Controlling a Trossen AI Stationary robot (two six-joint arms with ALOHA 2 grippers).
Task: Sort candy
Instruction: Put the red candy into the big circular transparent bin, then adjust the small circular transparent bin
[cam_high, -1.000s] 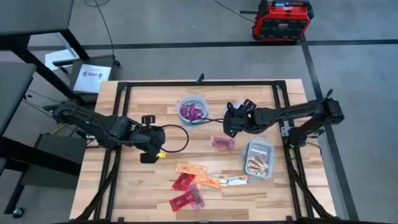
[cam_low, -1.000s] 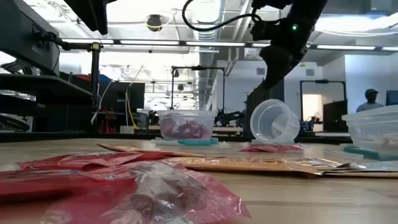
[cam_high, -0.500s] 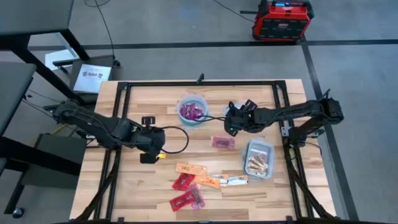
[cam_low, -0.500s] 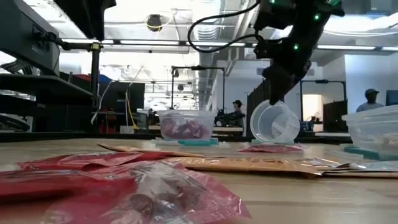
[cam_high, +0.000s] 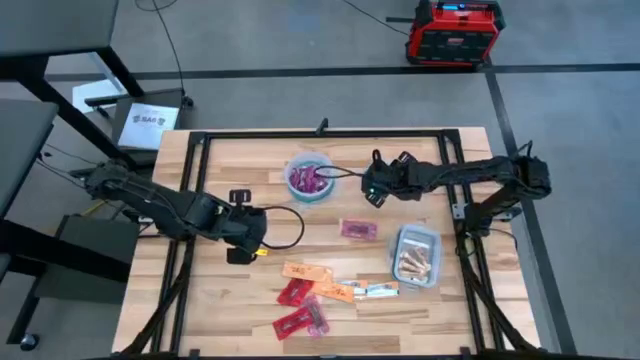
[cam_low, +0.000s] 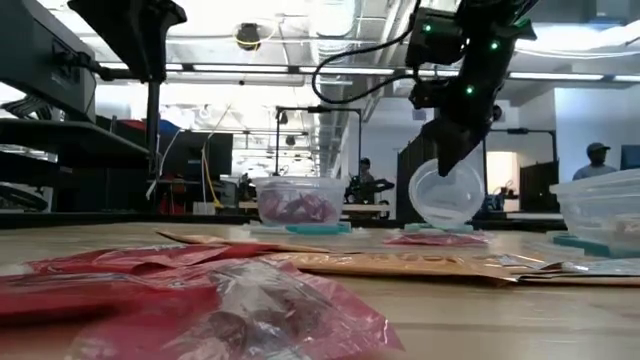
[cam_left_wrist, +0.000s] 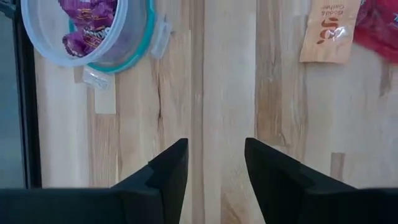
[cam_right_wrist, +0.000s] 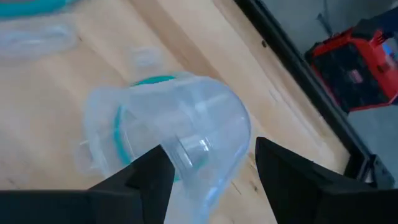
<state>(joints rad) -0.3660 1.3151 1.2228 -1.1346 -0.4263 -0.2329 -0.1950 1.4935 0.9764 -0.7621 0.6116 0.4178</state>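
The right gripper (cam_high: 372, 190) is clenched around an empty clear bowl (cam_low: 447, 193), holding it tipped on its side just off the tabletop (cam_high: 220, 300), a bit toward 3 o'clock from the bowl of purple candy (cam_high: 310, 178). The wrist view shows the empty bowl (cam_right_wrist: 180, 134) wedged between the fingers.

The left gripper (cam_high: 243, 227) hangs near 9 o'clock of the pile, released, with nothing between its fingers (cam_left_wrist: 168, 168).

Most of the candy isn't sorted yet. A purple pack (cam_high: 359, 229) lies in the middle, and orange packs (cam_high: 305, 271) and red packs (cam_high: 300, 318) are spread toward 6 o'clock. Whitish ones sit in the tub (cam_high: 416, 256) at about 4 o'clock.

My worry is that the bowl is thin, slippery plastic grabbed by its wall at an angle. It could squirt out of the grip or land on its side and roll. If it swings toward 9 o'clock it could also clip the filled bowl and dump the purple candy.
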